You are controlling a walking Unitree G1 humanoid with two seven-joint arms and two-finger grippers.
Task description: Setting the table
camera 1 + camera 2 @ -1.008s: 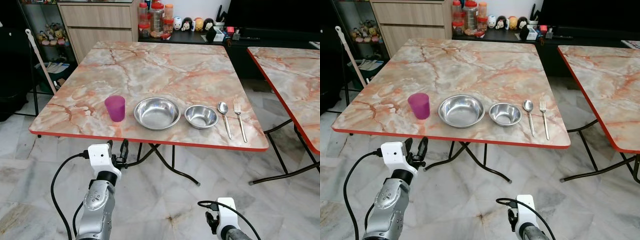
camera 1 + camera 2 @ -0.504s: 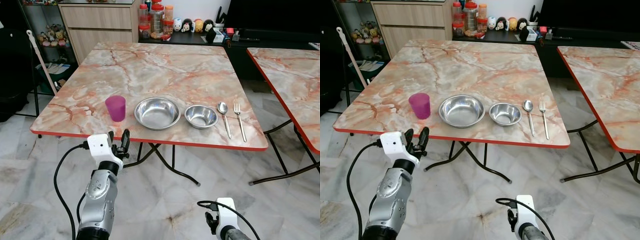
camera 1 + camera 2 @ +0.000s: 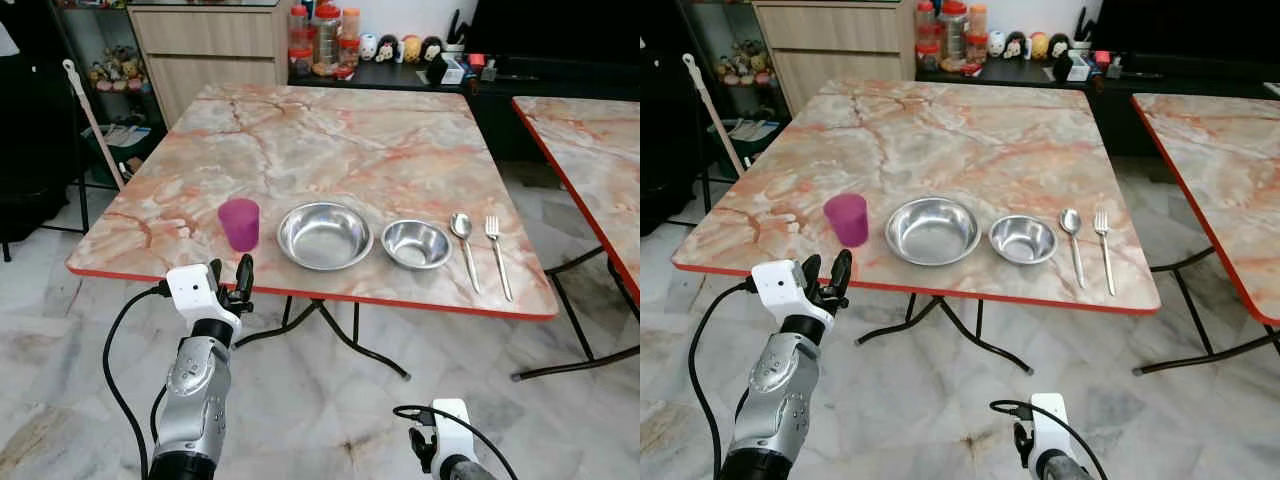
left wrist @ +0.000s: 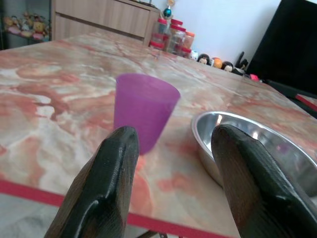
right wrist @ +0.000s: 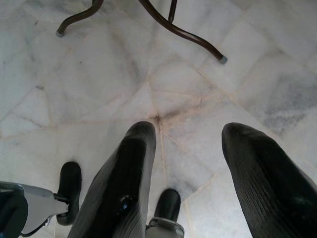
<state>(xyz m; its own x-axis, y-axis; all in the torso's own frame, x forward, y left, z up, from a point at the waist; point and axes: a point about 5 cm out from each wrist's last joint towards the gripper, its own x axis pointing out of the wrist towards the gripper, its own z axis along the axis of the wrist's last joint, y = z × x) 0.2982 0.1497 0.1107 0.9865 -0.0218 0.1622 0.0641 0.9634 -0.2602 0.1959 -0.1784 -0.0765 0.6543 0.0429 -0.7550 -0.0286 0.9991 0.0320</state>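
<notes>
A purple cup stands near the front edge of the marble table. To its right, in a row, lie a large steel bowl, a small steel bowl, a spoon and a fork. My left gripper is open, raised just in front of the table's red edge and below the cup. In the left wrist view the cup stands upright between and beyond the fingers, with the large bowl beside it. My right gripper hangs open over the floor.
A second marble table stands to the right, with a gap between the two. A sideboard with jars and figurines runs along the back. A mop handle leans at the left. Folding table legs spread under the table.
My left gripper has risen and come closer to the table's edge below the cup. The camera has shifted a little. The dishes have not moved.
</notes>
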